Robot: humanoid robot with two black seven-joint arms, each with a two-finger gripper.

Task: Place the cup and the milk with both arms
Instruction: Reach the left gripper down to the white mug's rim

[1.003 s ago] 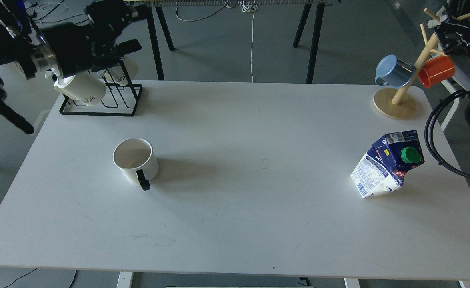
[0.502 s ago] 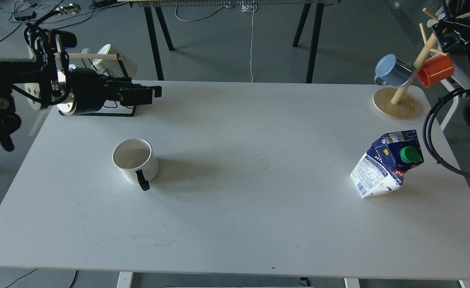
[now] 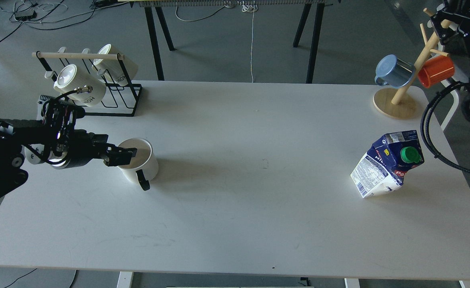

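A white cup (image 3: 139, 163) with a black handle stands upright on the left part of the white table (image 3: 235, 216). A blue and white milk carton (image 3: 387, 166) with a green cap stands tilted at the right. My left gripper (image 3: 123, 156) reaches in from the left, low over the table, with its tip at the cup's left rim. Its fingers show as one dark block, so I cannot tell how the jaws stand. My right arm's end (image 3: 465, 28) is high at the top right, behind the mug tree and far from the carton, with its fingers not distinguishable.
A black wire rack (image 3: 99, 100) with two white mugs stands at the back left. A wooden mug tree (image 3: 397, 102) with a blue mug (image 3: 395, 72) and an orange mug (image 3: 437, 71) stands at the back right. Black cables (image 3: 433, 136) hang past the right edge.
My left arm has swung down from above the wire rack to table height, and its gripper has reached the cup's left rim. The cup and the carton have stayed put, and the right arm has moved slightly.
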